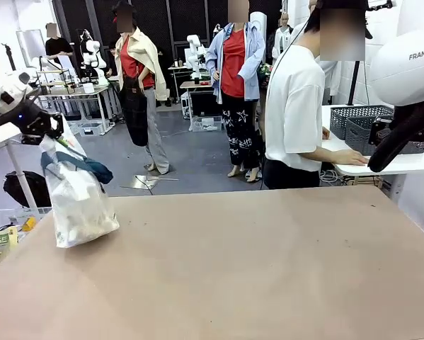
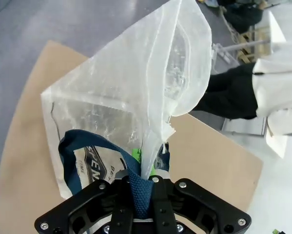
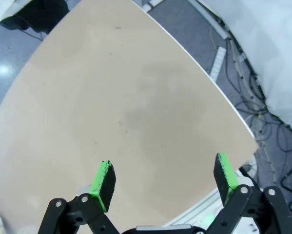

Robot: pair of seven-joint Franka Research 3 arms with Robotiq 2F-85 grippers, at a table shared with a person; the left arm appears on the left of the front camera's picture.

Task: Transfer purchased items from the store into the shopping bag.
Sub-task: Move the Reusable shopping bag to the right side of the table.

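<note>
Front view: left gripper [image 1: 47,133] clamped tight on the navy handle [image 2: 138,187] of the shopping bag [image 1: 77,202], bag hanging at the tabletop's [image 1: 254,269] left edge, bottom resting on it. Purchased items only vague pale shapes inside, can't tell which. Right gripper [image 3: 165,183] fingers wide apart, holding nothing, over bare tabletop. Risk: only 1 handle pinched, thin plastic could slip or tear, or the bag tip off the edge. Person [image 1: 296,106] at far side beside mesh baskets [image 1: 364,120]; nothing blocks the way.
</note>
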